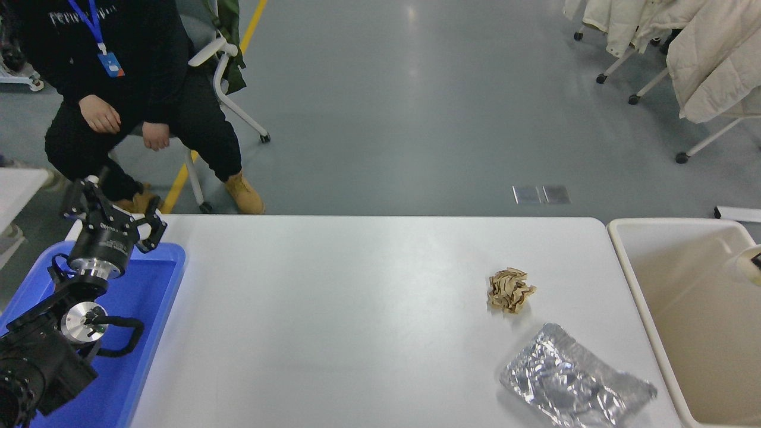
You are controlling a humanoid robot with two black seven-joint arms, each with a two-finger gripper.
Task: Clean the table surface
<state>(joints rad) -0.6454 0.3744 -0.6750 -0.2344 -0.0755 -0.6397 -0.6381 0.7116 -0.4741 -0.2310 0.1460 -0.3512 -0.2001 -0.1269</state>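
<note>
Left hand (116,205) wide open raised above table surface (357,309) far-left corner.

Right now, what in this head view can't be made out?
- right gripper: cut by the right edge; only a dark sliver shows, fingers unreadable.
- pale cup: mostly out of frame above the beige bin.
- blue tray: much of its floor hidden by the left arm.
- foil wrapper: contents not visible.
</note>
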